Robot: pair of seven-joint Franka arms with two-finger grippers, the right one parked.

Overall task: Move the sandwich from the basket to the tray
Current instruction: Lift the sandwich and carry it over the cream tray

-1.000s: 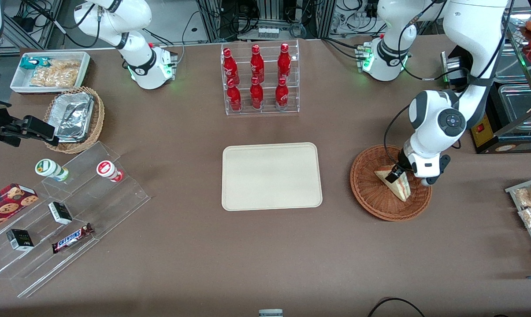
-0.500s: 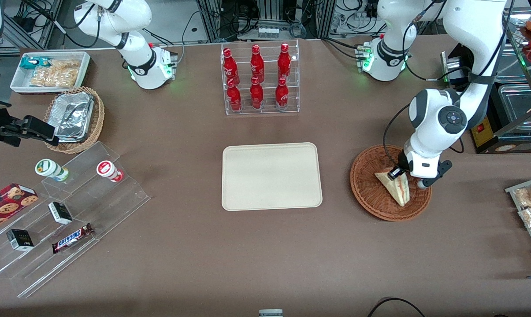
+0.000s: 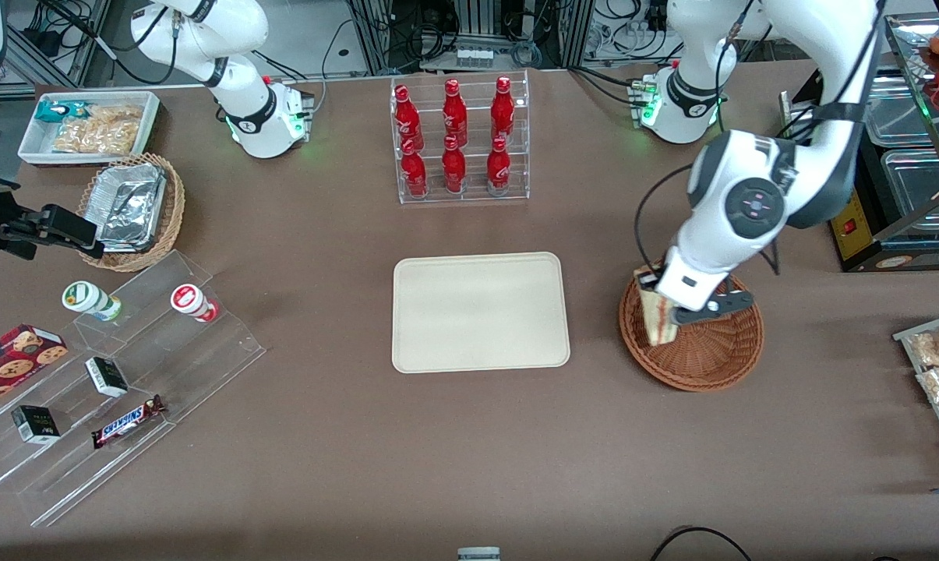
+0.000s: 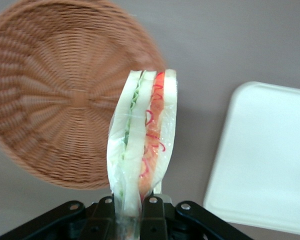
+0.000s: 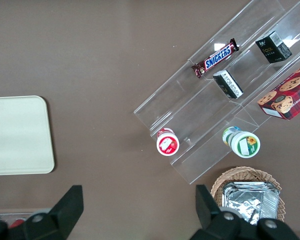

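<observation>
- While pinching the pale triangular sandwich wedge, the end effector hangs above the round reddish-brown wicker basket.
- Cream rectangular tray lies nearby on the worktop.

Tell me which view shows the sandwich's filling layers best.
The left wrist view: the sandwich faces the camera edge-on, green and red layers plain, pinched in the gripper above the basket. The front view shows it partly covered by the arm; the right wrist view misses it.
</observation>
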